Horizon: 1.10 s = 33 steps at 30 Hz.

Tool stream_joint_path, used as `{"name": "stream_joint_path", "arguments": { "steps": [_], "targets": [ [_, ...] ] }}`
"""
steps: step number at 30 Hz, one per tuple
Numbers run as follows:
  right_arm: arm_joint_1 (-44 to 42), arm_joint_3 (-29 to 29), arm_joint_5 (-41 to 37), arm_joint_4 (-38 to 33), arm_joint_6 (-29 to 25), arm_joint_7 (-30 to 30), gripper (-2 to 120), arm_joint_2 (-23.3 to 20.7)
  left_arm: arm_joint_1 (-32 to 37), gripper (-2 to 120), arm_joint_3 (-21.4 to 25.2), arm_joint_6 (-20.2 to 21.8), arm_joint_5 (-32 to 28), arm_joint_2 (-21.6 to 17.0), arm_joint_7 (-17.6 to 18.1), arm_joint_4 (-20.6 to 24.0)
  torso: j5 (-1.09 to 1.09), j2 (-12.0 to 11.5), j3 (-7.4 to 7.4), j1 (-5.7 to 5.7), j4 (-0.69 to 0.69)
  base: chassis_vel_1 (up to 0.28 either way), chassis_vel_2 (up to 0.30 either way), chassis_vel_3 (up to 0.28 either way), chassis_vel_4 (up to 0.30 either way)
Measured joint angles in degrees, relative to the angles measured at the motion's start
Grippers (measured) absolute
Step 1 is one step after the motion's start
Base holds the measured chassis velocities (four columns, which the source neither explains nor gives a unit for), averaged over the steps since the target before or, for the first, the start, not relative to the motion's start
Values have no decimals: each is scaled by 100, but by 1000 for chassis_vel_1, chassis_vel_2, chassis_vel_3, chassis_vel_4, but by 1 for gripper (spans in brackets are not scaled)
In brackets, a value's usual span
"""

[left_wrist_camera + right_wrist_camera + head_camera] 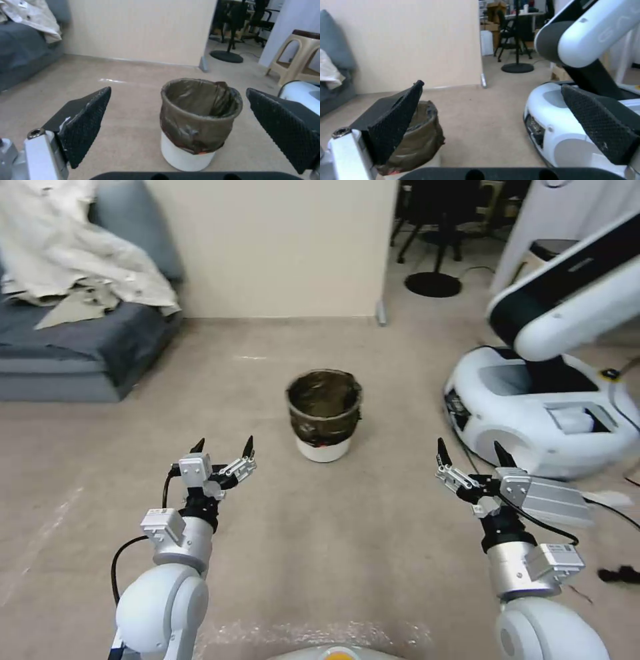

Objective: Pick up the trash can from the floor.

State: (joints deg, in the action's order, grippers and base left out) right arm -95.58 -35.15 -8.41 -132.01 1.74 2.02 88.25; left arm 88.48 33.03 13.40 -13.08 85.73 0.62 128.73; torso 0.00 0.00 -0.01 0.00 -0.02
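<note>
The trash can (325,415) is a small round white bin lined with a crinkly dark bag folded over its rim; it stands upright on the beige floor (320,527) ahead of me. My left gripper (223,448) hovers open, nearer me and to the can's left, apart from it. In the left wrist view the trash can (198,122) shows between and beyond the open fingers (87,120). My right gripper (470,455) is open too, nearer me and to the can's right. In the right wrist view the trash can (421,140) peeks out behind one finger (395,125).
A large white robot base (540,410) with a white-and-black arm stands right of the can. A grey sofa (73,347) with crumpled pale cloth is at the far left. A beige wall (273,247) stands behind; chairs and a stand base (433,283) lie beyond it.
</note>
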Motion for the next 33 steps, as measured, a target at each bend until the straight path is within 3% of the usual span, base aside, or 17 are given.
{"name": "stream_joint_path", "arguments": {
  "steps": [22, 33],
  "targets": [
    [-33, 59, -65, 142, -365, 42, 100, 55, -2, 100, 12, -30, -2, -64, 30, 2, 0, 0, 0, 0, 2, -7, 7, 4, -5],
    [-48, 61, -59, 155, -404, 42, 100, 81, -16, 100, -11, -68, -2, -65, 8, -42, 1, 0, 1, 0, 2, -166, 170, 177, -165]
  ]
}}
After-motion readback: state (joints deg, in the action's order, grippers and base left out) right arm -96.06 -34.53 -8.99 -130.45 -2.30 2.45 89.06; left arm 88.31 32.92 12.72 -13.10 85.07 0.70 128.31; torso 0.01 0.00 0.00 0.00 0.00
